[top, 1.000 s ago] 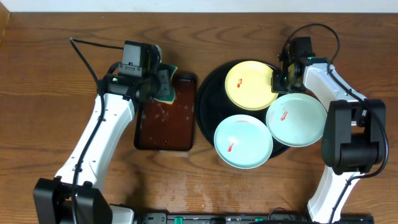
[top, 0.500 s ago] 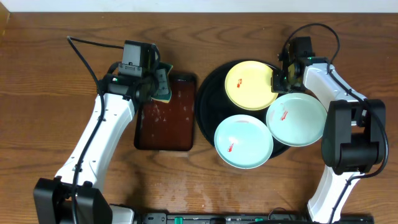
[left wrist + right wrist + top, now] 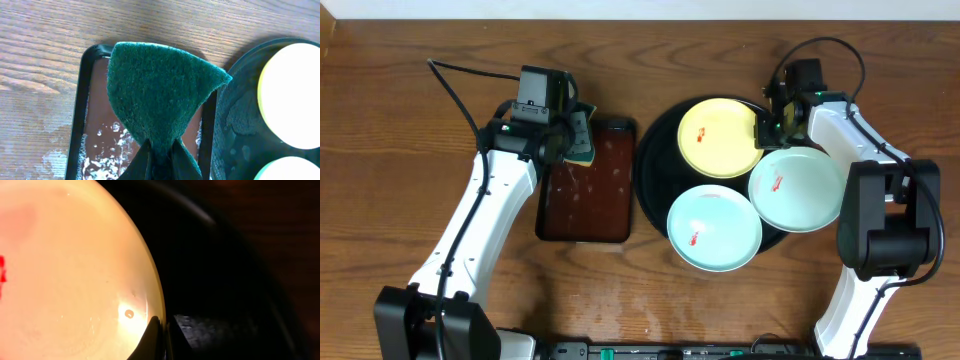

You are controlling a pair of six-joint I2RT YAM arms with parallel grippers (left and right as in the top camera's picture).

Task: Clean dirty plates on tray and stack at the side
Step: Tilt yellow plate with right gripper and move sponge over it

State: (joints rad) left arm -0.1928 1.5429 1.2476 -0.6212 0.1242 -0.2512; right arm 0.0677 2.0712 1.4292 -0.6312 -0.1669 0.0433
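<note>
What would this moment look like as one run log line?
left gripper: shut on green sponge above brown tray | right gripper: shut on yellow plate rim, on black tray | side stack: not started

Legible text: none in any view.
Yellow plate [image 3: 720, 138]: red mark, a smear, no characters.
Mint plate right of yellow plate [image 3: 800, 192]: red smear, unreadable.
Mint plate in front of yellow plate [image 3: 717, 228]: red smear, unreadable.

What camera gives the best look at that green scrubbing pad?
The left wrist view: the scrubbing pad shows large in the middle of the frame, pinched between the fingers. Overhead shows only its corner; the right wrist view shows none.
</note>
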